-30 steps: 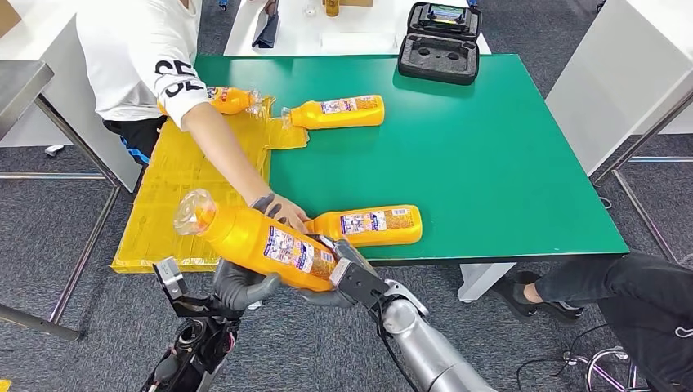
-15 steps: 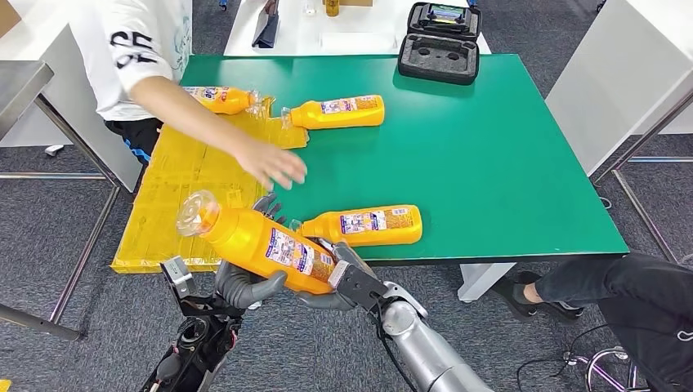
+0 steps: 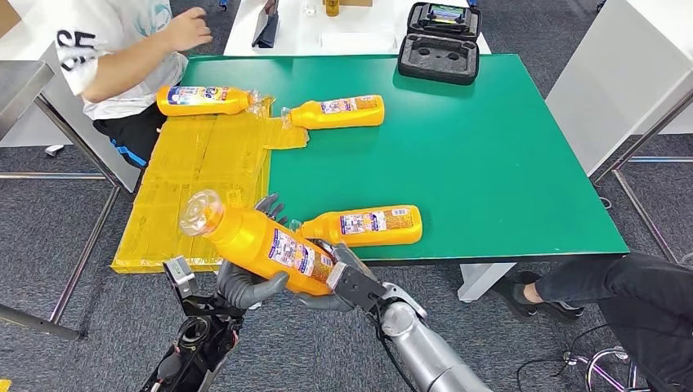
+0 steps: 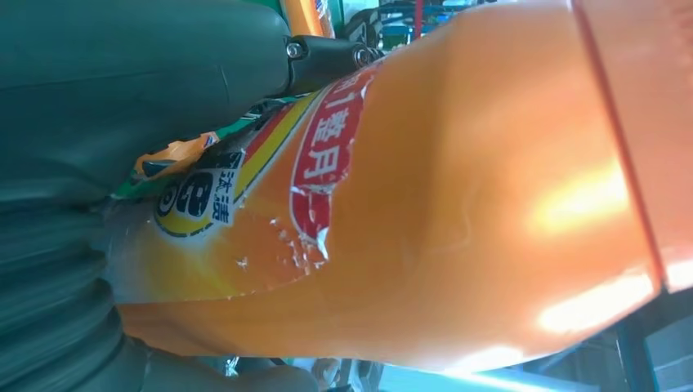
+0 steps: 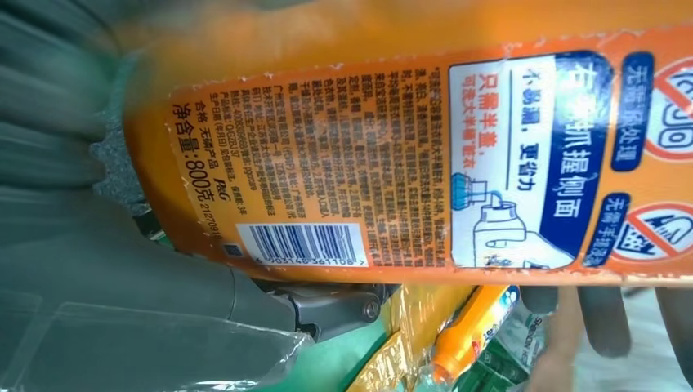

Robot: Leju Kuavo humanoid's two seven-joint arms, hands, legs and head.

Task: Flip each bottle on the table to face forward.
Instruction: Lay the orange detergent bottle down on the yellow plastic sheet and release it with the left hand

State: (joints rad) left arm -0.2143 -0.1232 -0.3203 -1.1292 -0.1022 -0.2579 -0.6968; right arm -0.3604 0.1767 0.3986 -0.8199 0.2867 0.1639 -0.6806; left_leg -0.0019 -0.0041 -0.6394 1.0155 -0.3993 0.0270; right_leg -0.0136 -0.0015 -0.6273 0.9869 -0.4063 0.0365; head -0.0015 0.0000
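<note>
Nearest the robot, both hands grip one glossy orange plastic bottle with a clear cap (image 3: 260,238) off the near edge of the green table (image 3: 490,163): the left hand (image 3: 245,286) cradles its body from below, while the right hand (image 3: 347,278) clasps its base. Its long axis runs from base up-left to cap, back label uppermost, so I judge it needs rolling. Beyond lie a second orange bottle (image 3: 368,224), then two more (image 3: 339,112).
</note>
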